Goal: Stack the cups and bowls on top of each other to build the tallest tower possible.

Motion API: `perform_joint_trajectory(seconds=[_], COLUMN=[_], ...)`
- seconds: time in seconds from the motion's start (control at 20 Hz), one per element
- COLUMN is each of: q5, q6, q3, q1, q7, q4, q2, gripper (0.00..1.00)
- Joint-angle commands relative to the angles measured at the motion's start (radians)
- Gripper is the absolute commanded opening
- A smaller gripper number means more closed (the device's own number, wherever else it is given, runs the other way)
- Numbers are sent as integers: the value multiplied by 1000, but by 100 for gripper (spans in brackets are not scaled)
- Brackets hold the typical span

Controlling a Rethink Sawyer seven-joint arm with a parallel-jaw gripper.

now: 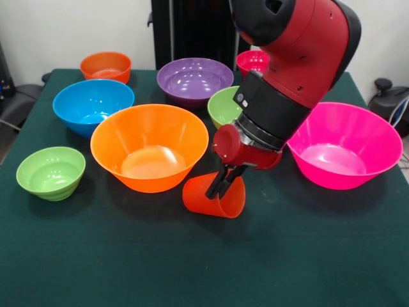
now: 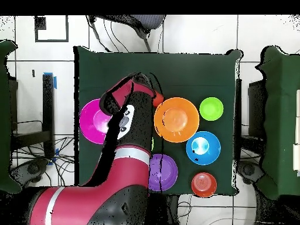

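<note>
Pinching the rim of the orange-red translucent plastic tumbler [image 1: 215,196], the black gripper [image 1: 223,182] sits low in the centre of the front view, its fingers closed on the cup's upper edge. That tumbler is tilted, mouth turned toward the lower right, and it lies just below the large glossy orange plastic bowl [image 1: 149,146]. Down from the upper right comes the red and black arm [image 1: 289,67], and it covers part of a medium green bowl [image 1: 223,105] behind it. At right sits the large pink bowl [image 1: 345,144], wide and open. Along the back, the medium purple bowl [image 1: 194,80] holds the centre, a small magenta-red bowl [image 1: 253,61] peeks out beside the arm, and a small orange bowl [image 1: 106,66] sits at upper left. The medium blue bowl [image 1: 93,105] and the small green bowl [image 1: 50,172] line the left side. All of them stand singly on the dark green cloth-covered table [image 1: 204,262]. From overhead, a pale tiled floor [image 2: 258,35] surrounds the table, cables trail at the left, and a chair base [image 2: 132,23] shows at the top edge.
</note>
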Motion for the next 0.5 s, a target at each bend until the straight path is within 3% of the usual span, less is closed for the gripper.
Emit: perform_joint_trajectory(seconds=[0.05, 0.2, 0.5], q5=[-32, -24, 34], q6=[-11, -6, 15], q3=[130, 144, 247], q1=[-25, -37, -121], q7=[-156, -166, -229], q4=[-20, -11, 12], q2=[2, -4, -34], gripper=[0, 0, 0])
